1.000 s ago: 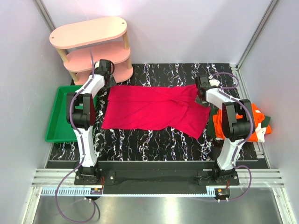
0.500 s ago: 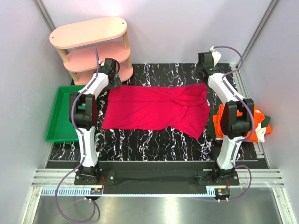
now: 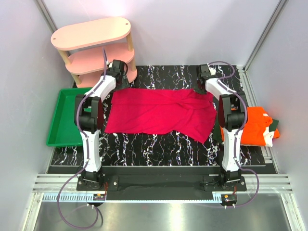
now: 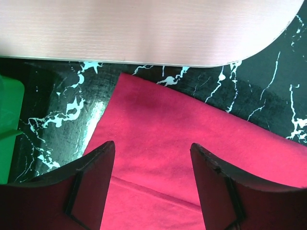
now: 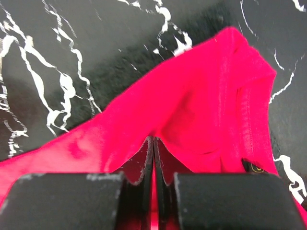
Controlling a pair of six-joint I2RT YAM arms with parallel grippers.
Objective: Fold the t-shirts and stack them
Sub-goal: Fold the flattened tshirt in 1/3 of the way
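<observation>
Table (image 3: pixel 159 144): black w/ white veins; bears all below.
Red shirt (image 3: pixel 159 110): lies spread flat at centre of table, btwn both arms, w/ far-R corner raised in a small fold.
Pink shelf (image 3: pixel 91 33): stands at far-L corner, just beyond red shirt's far-L corner.
Green tray (image 3: pixel 60 125): sits L of red shirt, at table edge.
Orange shirt (image 3: pixel 257 127): lies folded at R side, near red shirt's R edge, w/ white label (image 3: pixel 270 139) at near-R corner; rests on dark green shirt (image 3: pixel 275 124), seen only as a sliver.
L gripper (image 4: pixel 152 146): hangs w/ jaws wide over red shirt's far-L corner; holds nothing.
R gripper (image 5: pixel 153 140): jaws closed tight; pinches the raised fold at red shirt's far-R corner.
</observation>
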